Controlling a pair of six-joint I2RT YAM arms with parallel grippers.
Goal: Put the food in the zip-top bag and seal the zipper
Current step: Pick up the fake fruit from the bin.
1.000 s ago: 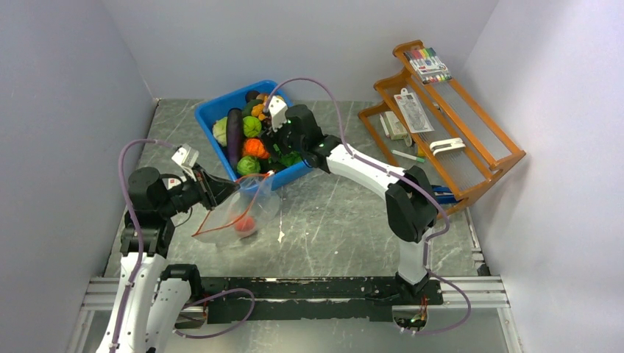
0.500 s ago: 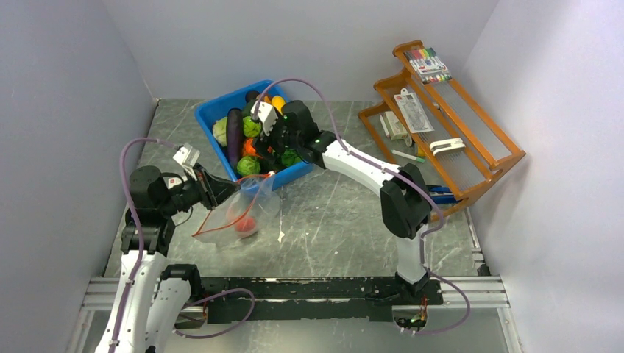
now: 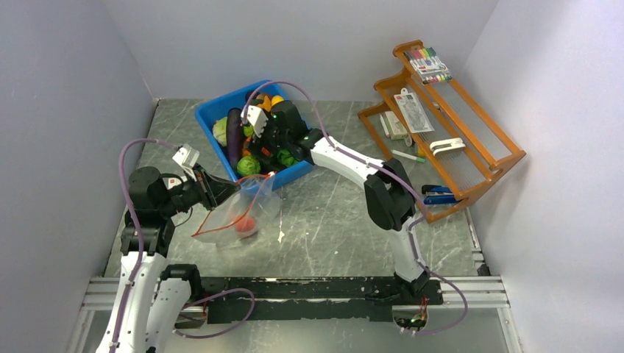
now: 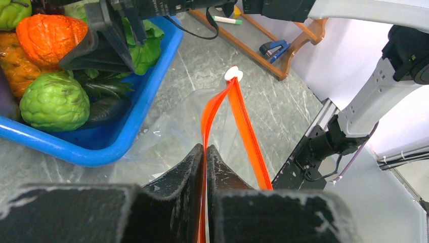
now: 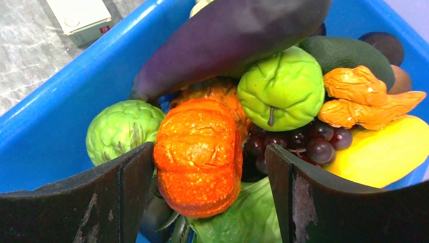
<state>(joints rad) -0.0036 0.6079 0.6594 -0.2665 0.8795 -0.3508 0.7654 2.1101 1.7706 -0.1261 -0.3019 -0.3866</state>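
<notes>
While left end effector (image 4: 205, 150) clamps zipper (image 4: 245, 126), right end effector (image 5: 208, 154) spread wide astride orange pumpkin (image 5: 196, 132)

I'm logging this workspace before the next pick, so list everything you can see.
table: one, grey marbled, beneath everything
blue bin: one, blue, far centre of the table
toy food: a heap, mixed colours, in the bin
eggplant: one, purple, on top of the heap
orange piece: one, orange, front of the heap
zip-top bag: one, clear, near left
zipper: one, red-orange, along the bag's mouth
red piece: one, red, inside the bag
wooden rack: one, orange-brown, far right
markers: one pack, multicoloured, atop the rack
blue tool: one, blue, by the rack's foot
left end effector: black, shut on the zipper
right end effector: black, open, astride the orange piece
</notes>
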